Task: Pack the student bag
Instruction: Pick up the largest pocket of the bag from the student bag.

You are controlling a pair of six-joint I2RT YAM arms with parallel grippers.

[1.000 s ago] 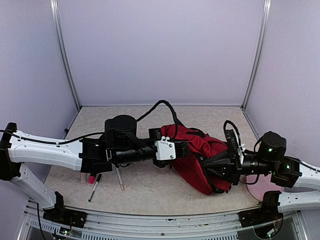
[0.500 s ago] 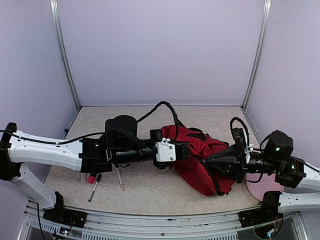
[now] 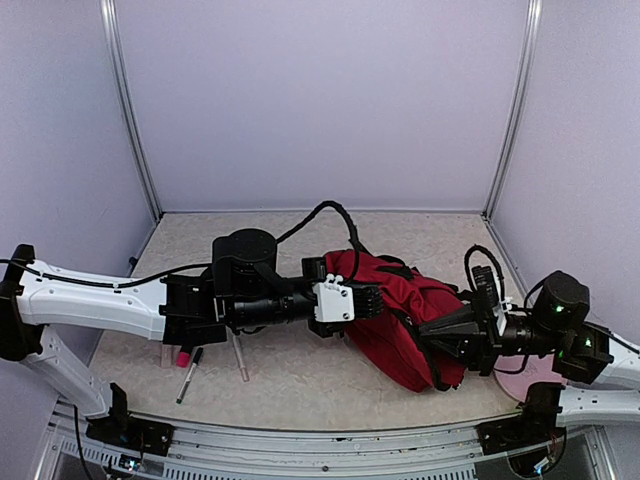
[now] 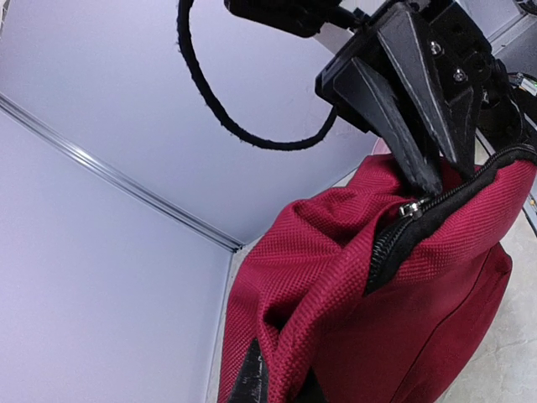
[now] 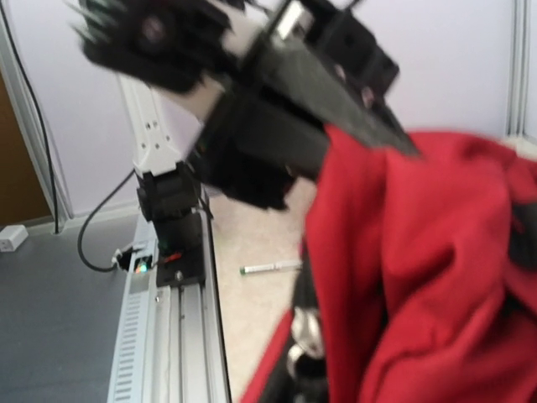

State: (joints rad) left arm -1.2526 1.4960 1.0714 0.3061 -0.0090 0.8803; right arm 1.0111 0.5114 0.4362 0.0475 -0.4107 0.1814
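The student bag (image 3: 400, 305), dark red with black zippers, is held up between my grippers over the middle of the table. My left gripper (image 3: 368, 299) is shut on a fold of its fabric at the left end; the left wrist view shows the fold (image 4: 289, 336) pinched between the fingertips (image 4: 250, 378). My right gripper (image 3: 424, 330) is at the bag's right side. There its black fingers (image 4: 394, 109) come together right at the zipper slider (image 4: 411, 208). The right wrist view is blurred: red bag (image 5: 436, 252) fills its lower right part, with a metal zipper pull (image 5: 306, 336) low down.
Two pens (image 3: 189, 373) (image 3: 240, 358) and a small pink object (image 3: 183, 357) lie on the table under the left arm. A pink disc (image 3: 532, 380) sits at the right front corner. A black cable loop (image 3: 330, 210) rises behind the bag. Walls close in on three sides.
My right gripper has drawn back slightly to the right, and the bag's right end has hardly changed. The left arm and its grip have stayed put.
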